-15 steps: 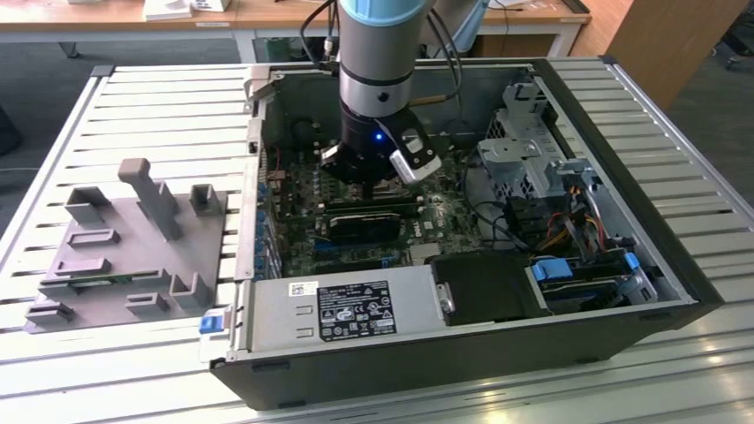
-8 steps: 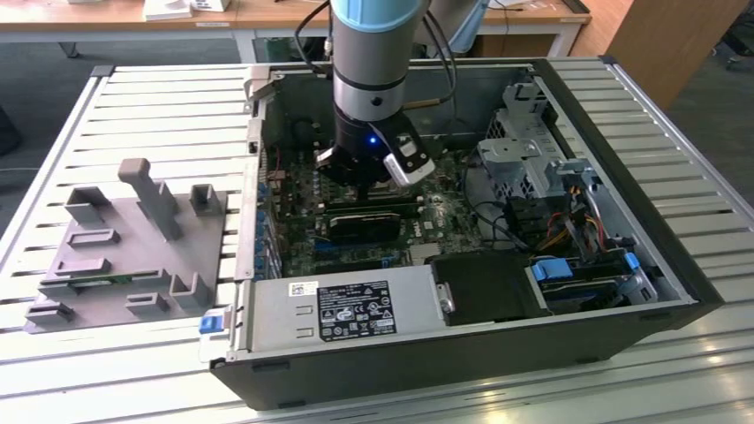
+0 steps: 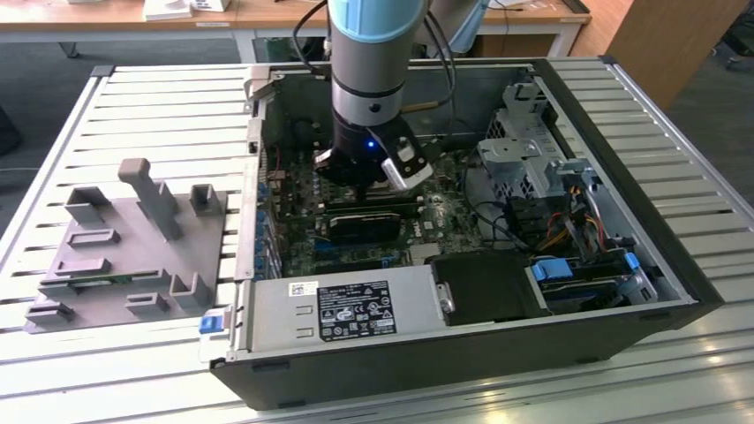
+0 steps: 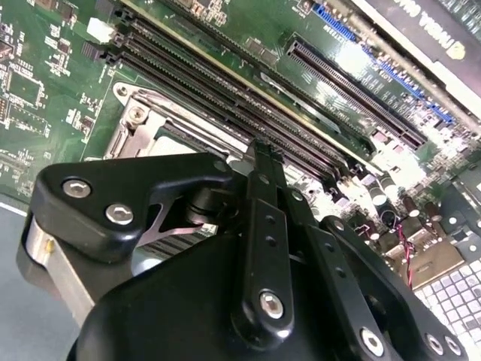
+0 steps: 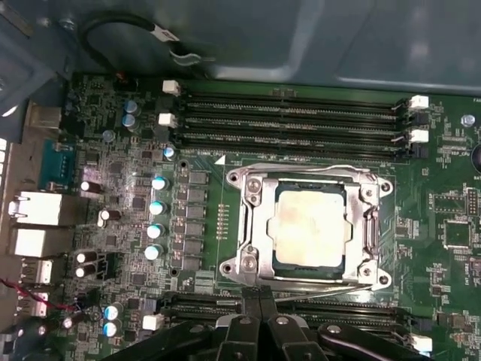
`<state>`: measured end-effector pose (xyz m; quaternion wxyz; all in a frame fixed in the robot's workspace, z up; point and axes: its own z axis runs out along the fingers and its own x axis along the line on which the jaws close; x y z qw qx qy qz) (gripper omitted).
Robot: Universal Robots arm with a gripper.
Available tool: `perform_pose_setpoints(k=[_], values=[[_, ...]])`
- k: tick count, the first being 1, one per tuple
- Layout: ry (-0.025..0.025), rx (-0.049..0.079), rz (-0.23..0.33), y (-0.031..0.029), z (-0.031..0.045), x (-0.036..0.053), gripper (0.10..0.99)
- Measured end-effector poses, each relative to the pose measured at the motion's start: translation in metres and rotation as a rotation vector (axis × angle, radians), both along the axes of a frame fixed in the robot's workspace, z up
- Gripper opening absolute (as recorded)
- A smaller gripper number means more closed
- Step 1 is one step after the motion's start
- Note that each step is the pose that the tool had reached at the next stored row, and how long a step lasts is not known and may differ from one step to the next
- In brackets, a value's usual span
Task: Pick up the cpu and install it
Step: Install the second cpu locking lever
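Hovering over the motherboard [image 5: 113, 150], our gripper [image 5: 259, 301] has its fingers together, holding nothing. The cpu [image 5: 310, 226] sits seated in the socket frame [image 5: 255, 259], centre-right of the first wrist view; we judge installation nearly finished.

The cpu [image 5: 311, 224] shows a dull silver-grey top with a pale tan sheen, framed by a bright metal socket frame [image 5: 248, 233] on a dark green motherboard [image 5: 113, 150]. Black memory slots [image 5: 293, 116] carry white end clips. The gripper [image 4: 259, 162] is matte black with silver screw heads. The arm [image 3: 371, 53] is pale blue over grey, a small blue light glowing low on it. The computer case [image 3: 471, 353] is black; the fixture blocks [image 3: 130, 247] are plain grey on the white slatted tabletop [image 3: 141, 115].
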<state>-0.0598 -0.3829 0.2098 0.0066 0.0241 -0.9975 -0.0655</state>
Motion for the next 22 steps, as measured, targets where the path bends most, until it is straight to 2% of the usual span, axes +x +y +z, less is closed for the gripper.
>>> perform_pose_setpoints(k=[3,12,22], values=[[0.0000,0.007,0.000,-0.0019,-0.0002,-0.0025,0.106],[0.0001,0.011,0.000,-0.0034,-0.0032,-0.0063,0.106],[-0.0009,0.038,0.000,-0.0037,-0.0085,-0.0114,0.106]])
